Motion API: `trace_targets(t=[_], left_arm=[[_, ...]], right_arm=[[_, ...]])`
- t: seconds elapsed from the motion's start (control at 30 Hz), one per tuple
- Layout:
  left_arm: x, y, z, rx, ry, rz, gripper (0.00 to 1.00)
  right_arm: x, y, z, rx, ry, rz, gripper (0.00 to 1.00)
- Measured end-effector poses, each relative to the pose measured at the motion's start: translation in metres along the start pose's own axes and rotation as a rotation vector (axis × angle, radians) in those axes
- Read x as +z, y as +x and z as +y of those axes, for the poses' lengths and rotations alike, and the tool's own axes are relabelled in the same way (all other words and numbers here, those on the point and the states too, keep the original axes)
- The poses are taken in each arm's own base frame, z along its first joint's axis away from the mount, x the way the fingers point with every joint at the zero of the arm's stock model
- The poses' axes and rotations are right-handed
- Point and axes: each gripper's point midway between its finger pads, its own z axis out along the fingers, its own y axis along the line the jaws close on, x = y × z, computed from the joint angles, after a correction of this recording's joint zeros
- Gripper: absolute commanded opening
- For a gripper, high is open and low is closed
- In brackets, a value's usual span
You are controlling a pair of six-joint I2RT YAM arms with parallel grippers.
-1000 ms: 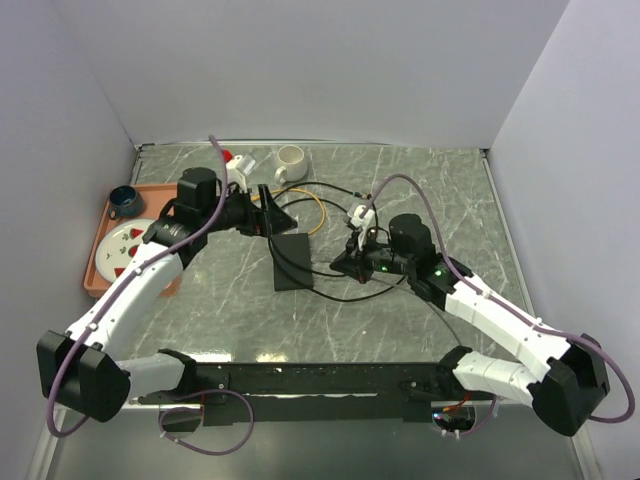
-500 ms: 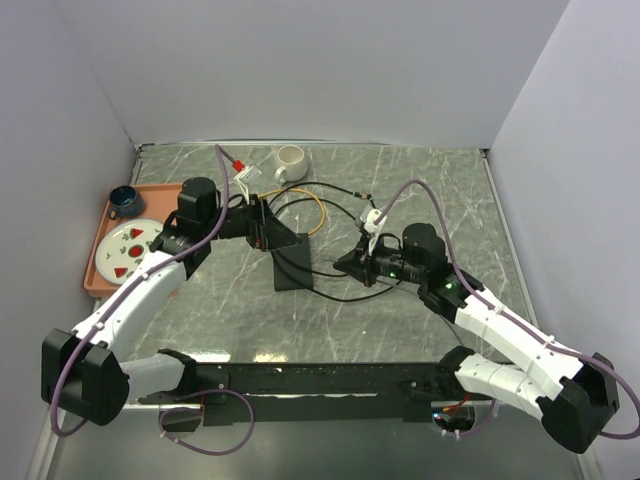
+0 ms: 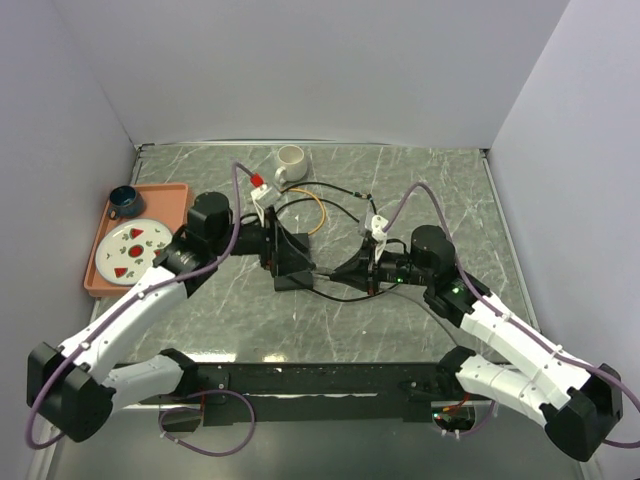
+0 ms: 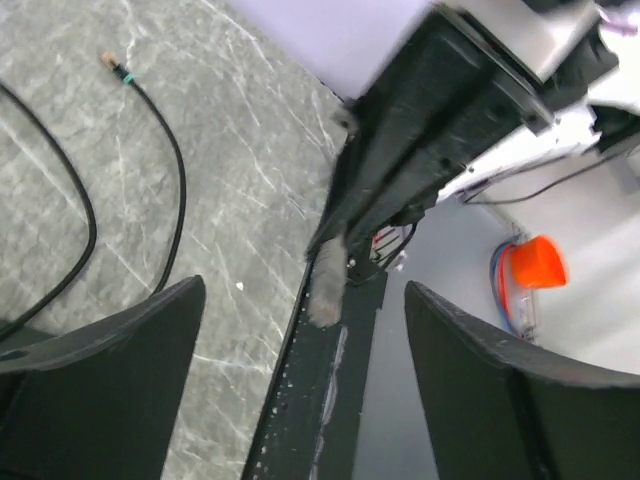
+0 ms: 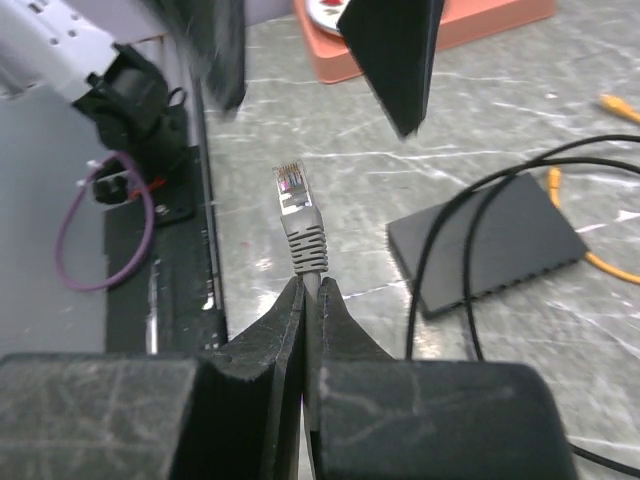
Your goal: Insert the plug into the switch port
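Note:
The flat matte-black box (image 3: 292, 270) lies at the table's middle, with black cables across it. It also shows in the right wrist view (image 5: 490, 245); I cannot make out its port. My right gripper (image 3: 358, 272) is just right of the box. In its wrist view the right gripper (image 5: 310, 285) is shut on the grey cable just behind the grey plug (image 5: 297, 215), which points at the left arm. My left gripper (image 3: 288, 252) hangs over the box's far end. In its wrist view the left gripper (image 4: 302, 290) is open and empty, facing the blurred grey plug (image 4: 325, 285).
An orange tray (image 3: 100, 275) at the left holds a plate (image 3: 133, 247) and a blue cup (image 3: 125, 200). A white mug (image 3: 290, 162) stands at the back. Black cable loops and an orange cable (image 3: 315, 215) lie behind the box. A black rail (image 3: 320, 378) runs along the near edge.
My left arm has swung right and brought its gripper from behind the box to over its far end. My right gripper has risen slightly, still holding the plug.

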Motion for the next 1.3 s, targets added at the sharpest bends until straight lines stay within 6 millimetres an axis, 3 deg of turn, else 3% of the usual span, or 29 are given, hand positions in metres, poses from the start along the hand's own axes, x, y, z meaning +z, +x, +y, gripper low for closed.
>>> trace_targets(t=[0.13,0.3,0.43,0.67,0.77,1.1,1.3], left_arm=[[-0.001,-0.005,-0.016,0.103,-0.032,-0.045,0.83],[-0.027,-0.031,-0.029,0.226,-0.129,-0.202,0.83],[-0.037,-0.045,-0.027,0.264,-0.199,-0.272,0.81],[-0.027,-0.037,0.0,0.212,-0.265,-0.237,0.8],[-0.026,-0.034,0.004,0.205,-0.273,-0.231,0.79],[-0.015,-0.035,-0.02,0.245,-0.157,-0.227,0.77],[-0.018,-0.041,-0.04,0.277,-0.098,-0.259,0.77]], right_arm=[[0.002,-0.001,0.004,0.056,-0.047,0.008,0.0],[-0.001,-0.008,-0.006,0.197,-0.123,0.0,0.0],[-0.007,-0.02,-0.015,0.326,-0.204,-0.038,0.0],[-0.008,-0.028,-0.005,0.5,-0.374,-0.013,0.0],[-0.009,-0.032,-0.001,0.546,-0.429,-0.002,0.0],[-0.014,-0.045,0.008,0.589,-0.534,0.01,0.0],[-0.009,-0.036,0.003,0.782,-0.549,0.076,0.0]])
